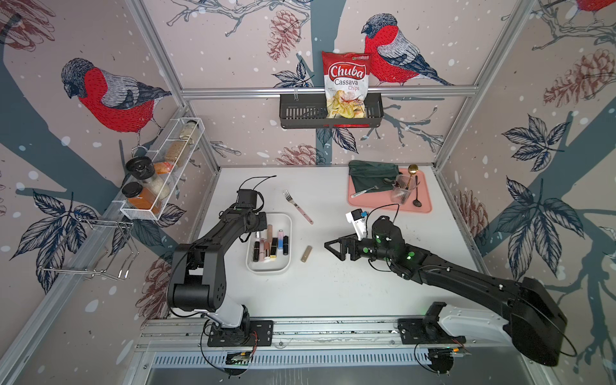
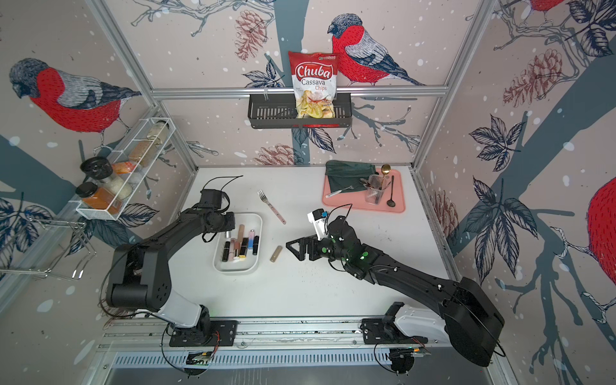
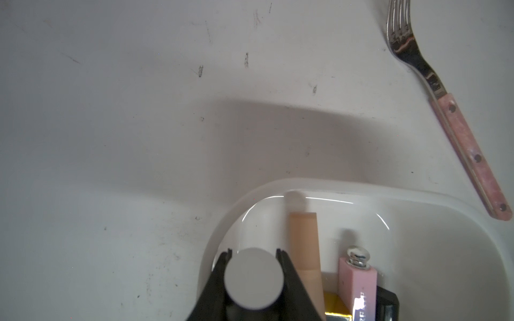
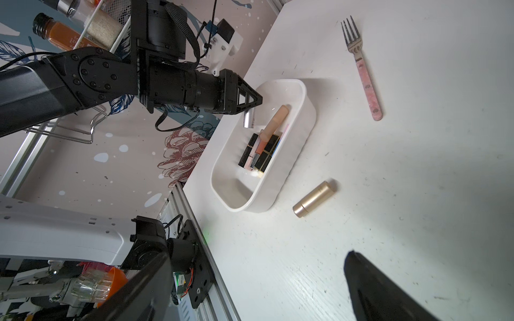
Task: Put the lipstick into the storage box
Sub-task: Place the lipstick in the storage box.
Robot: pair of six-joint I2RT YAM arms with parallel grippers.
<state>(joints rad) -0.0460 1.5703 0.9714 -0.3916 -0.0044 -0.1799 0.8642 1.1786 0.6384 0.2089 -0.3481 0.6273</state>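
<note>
The silver lipstick (image 4: 249, 118) hangs upright, pinched at its top by the narrow fingers of the left gripper (image 4: 257, 101), with the end of the box (image 4: 292, 155) directly beneath them. Other lipsticks (image 1: 270, 245) lie in the box just beside those fingers. A gold lipstick (image 1: 306, 253) lies on the table (image 1: 333, 286) between the box and the right gripper (image 1: 328, 246), whose fingers stand wide and hold nothing. A fork (image 1: 298, 206) lies beyond the box.
</note>
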